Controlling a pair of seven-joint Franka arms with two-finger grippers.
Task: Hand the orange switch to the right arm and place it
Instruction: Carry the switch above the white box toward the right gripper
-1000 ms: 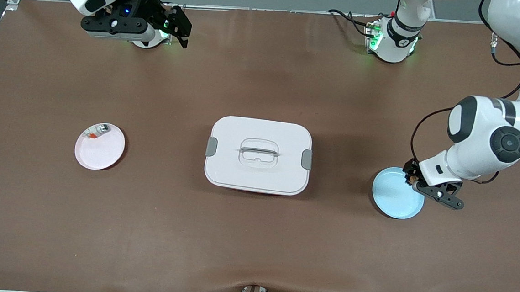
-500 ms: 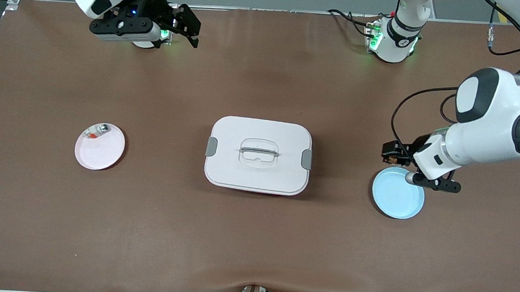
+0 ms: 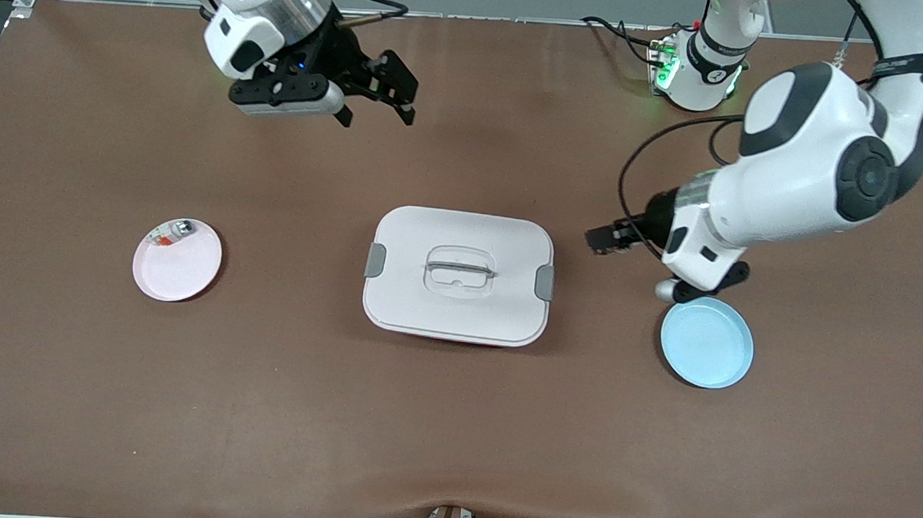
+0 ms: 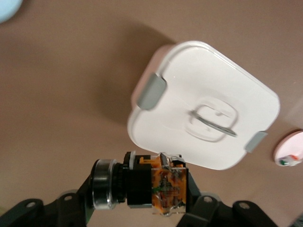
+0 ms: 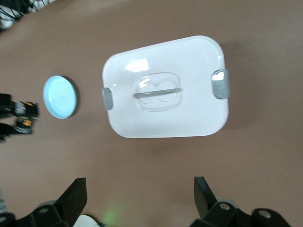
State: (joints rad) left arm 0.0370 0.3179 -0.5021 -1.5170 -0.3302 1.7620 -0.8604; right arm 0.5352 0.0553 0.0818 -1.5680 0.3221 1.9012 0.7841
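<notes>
Holding the orange switch between its widely spaced jaws, the left gripper hung in the air over bare table between the white lidded box and the blue plate. In the left wrist view the switch lay crosswise in the grip, its silver ring against one finger, the orange body against the other and the black barrel between them. The right gripper was up over the table near the right arm's base, jaws spread wide and holding nothing.

My judgement was that the handover carried the main risk. The left fingers held the part by its ends, so the right jaws had to take it by the free middle; a poor line-up could knock it loose or make the fingers clash. If the left jaws let go before the right ones had closed firmly, the switch would likely drop onto the table or the box lid and roll away. The two arms also had to meet above the box, where a low pass might strike the lid handle.

The blue plate was empty. The pink plate, toward the right arm's end of the table, held a small pale part with silver and red bits near its rim. The box had its lid on, so I could not tell its contents
</notes>
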